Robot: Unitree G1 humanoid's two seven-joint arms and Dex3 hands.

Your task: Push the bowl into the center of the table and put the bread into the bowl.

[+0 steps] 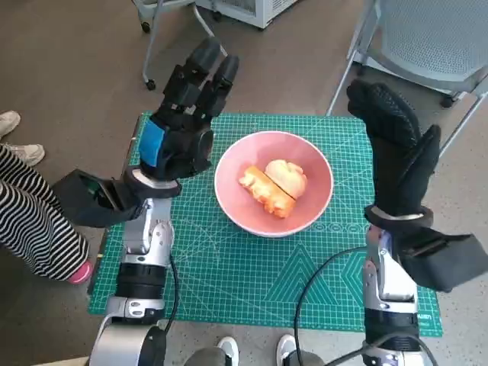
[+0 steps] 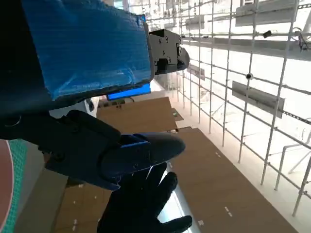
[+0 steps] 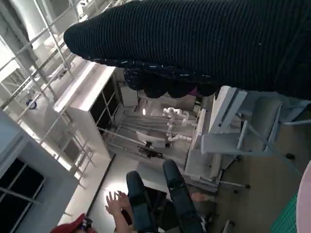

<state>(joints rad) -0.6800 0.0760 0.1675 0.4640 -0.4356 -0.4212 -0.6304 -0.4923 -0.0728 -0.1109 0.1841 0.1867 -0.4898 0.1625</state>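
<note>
Nearest the robot, two white shoe tips poke in at the lower edge, their owner cut off. Above them spreads the green cutting mat covering the table, of which only a thin dark edge shows on the left. The two pale forearms rise from below, a black cable looping beside the right one.

In the middle of the mat sits the pink bowl, and the bread already lies inside it (two golden pieces side by side, touching). The left robot hand is raised beside the bowl's left rim, blue tape on its back, fingers stretched out and apart, holding nothing. The right robot hand stands lifted at the bowl's right, well clear of it, gloved fingers straight and empty.

At the left edge a person's striped trouser leg is partly cut off. Beyond the table stand chair legs and a grey mesh chair.

The wrist views point away into the room, mostly shelving and glare, hard to read.
</note>
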